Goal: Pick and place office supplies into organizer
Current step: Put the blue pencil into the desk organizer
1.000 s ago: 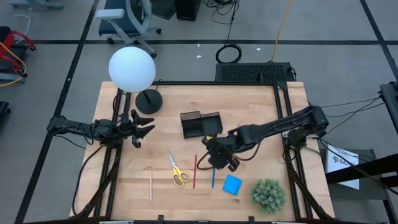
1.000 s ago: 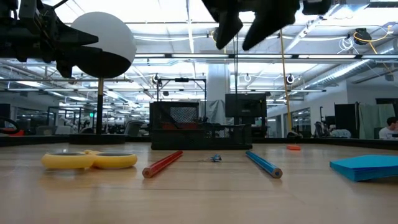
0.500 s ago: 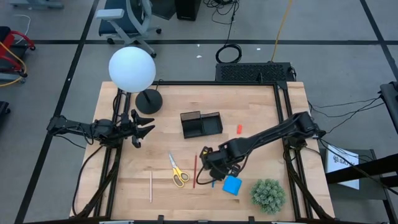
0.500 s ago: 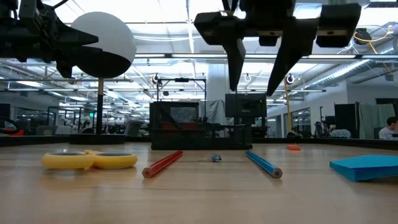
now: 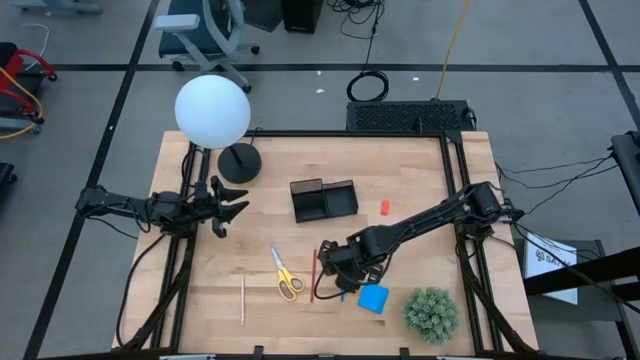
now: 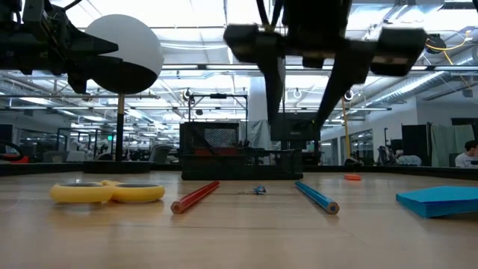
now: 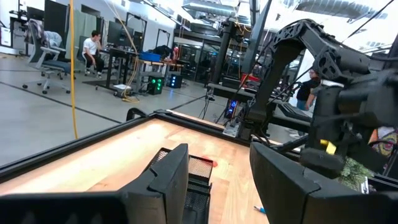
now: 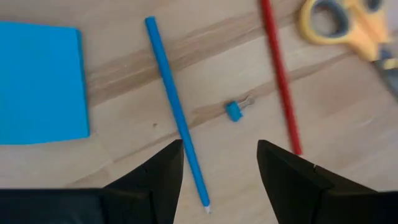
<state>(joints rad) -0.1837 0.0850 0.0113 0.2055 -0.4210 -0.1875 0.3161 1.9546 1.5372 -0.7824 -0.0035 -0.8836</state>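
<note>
From above, your right gripper (image 5: 338,272) hung open and empty over the blue pencil (image 5: 343,289), with the organizer (image 5: 323,200) well apart; your left gripper (image 5: 232,207) waited open. At table height, the wooden table (image 6: 239,239) fronted a lit office. At the wrist, a binder clip (image 8: 234,111) and red pencil (image 8: 278,74) lay close enough, I judged, to be snagged.

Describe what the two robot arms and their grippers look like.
Both arms are dark, slim and jointed, with black cables trailing along them. The left gripper and right gripper each end in two black, wedge-shaped fingers. The left wrist view shows a small yellow marking on the right arm's wrist housing.
</note>
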